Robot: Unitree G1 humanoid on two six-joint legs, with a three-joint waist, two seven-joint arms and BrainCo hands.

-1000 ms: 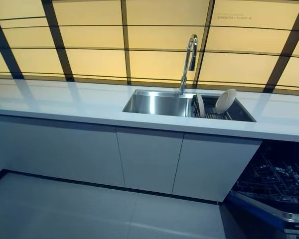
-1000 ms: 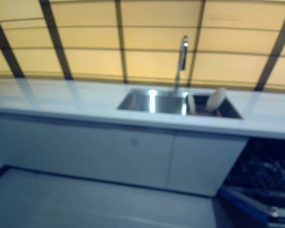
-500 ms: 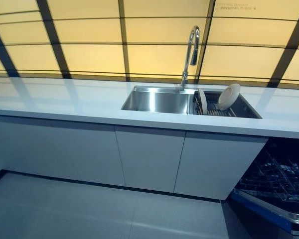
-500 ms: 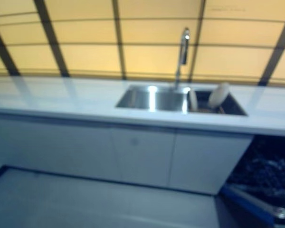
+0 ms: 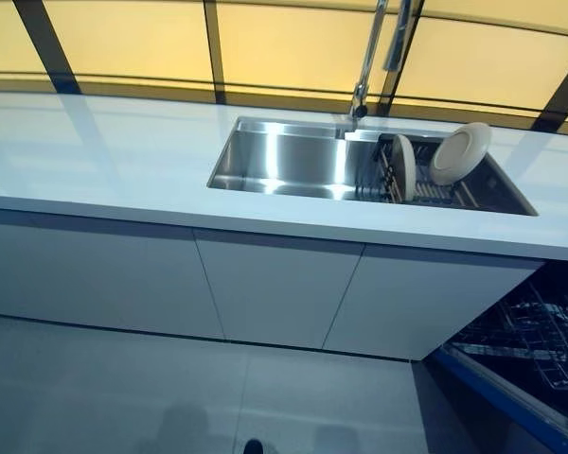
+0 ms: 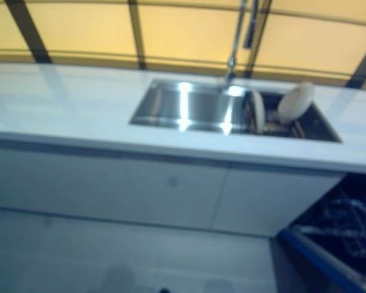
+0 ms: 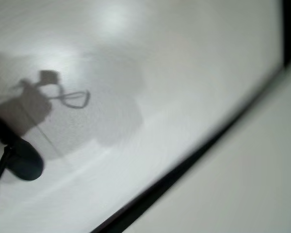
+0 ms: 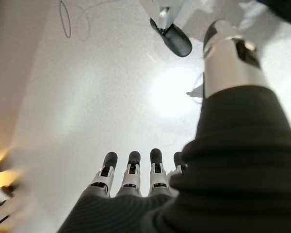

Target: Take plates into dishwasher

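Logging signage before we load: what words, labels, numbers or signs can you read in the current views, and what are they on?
None can be read now.
Two white round plates in the steel sink's dark rack: no print visible.
White countertop, white cabinet doors, open dishwasher's wire rack: no print visible.
Right hand, over bare grey floor: no markings.
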